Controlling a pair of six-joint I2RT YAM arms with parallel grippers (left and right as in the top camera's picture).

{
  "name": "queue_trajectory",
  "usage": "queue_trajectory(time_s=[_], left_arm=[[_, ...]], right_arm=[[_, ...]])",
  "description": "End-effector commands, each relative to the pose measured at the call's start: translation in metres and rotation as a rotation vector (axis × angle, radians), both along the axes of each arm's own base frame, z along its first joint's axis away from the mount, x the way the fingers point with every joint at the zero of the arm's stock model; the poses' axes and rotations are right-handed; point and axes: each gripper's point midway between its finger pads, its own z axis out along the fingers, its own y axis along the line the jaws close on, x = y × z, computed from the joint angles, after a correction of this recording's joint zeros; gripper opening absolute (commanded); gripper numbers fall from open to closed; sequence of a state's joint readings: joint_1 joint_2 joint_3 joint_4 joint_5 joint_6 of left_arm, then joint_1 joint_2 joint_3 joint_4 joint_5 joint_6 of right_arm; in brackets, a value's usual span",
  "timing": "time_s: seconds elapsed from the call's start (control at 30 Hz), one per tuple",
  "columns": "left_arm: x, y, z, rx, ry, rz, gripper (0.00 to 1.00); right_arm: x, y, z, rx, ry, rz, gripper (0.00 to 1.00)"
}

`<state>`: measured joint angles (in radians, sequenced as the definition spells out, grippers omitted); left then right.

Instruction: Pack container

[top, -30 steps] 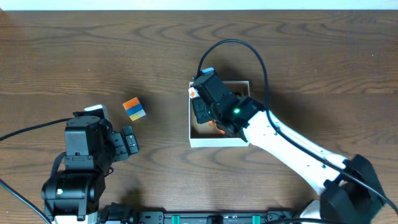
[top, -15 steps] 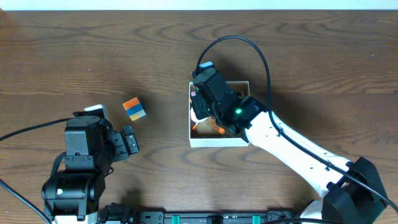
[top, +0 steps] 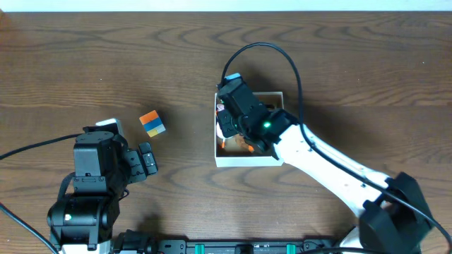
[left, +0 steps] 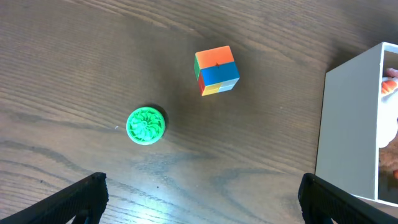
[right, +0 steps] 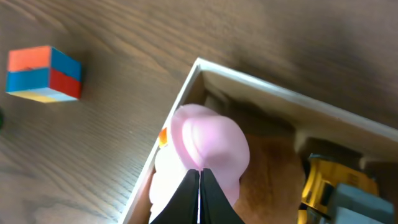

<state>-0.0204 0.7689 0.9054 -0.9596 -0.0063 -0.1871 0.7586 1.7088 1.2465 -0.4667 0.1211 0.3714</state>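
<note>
The right arm has shifted slightly over the container (top: 244, 161), baring more of an orange toy (top: 226, 144) inside. Near the desk's front-left corner the left gripper (top: 147, 160) gapes wide, near a green ridged disc (left: 146, 125) and a multicoloured cube (top: 152, 123). The container sits mid-desk, and the right gripper (right: 199, 186) is pinched closed above a pink toy (right: 211, 146) within.

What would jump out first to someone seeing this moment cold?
The right gripper hangs over the white container, jaws closed above a pink toy inside. Left of it, a multicoloured cube and a green disc lie on the dark wooden table.
</note>
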Motion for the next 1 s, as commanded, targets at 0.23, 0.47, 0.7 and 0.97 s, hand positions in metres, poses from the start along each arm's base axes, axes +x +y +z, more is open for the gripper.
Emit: queue_trajectory(time_s=[0.23,0.47,0.7,0.97], left_arm=[[0.002,0.001,0.006,-0.005,-0.017,0.014,0.98],[0.002,0.001,0.006,-0.005,-0.017,0.014,0.98],[0.002,0.001,0.006,-0.006,-0.016,0.014,0.98],[0.002,0.001,0.006,-0.006,-0.017,0.014,0.98]], right_arm=[[0.006,0.019,-0.063,-0.034,0.087,0.041,0.05],[0.003,0.013,-0.104,-0.097,0.155,0.034,0.04],[0.027,-0.032,-0.107,-0.126,0.170,-0.129,0.05],[0.028,-0.066,-0.115,-0.083,0.304,-0.201,0.02]])
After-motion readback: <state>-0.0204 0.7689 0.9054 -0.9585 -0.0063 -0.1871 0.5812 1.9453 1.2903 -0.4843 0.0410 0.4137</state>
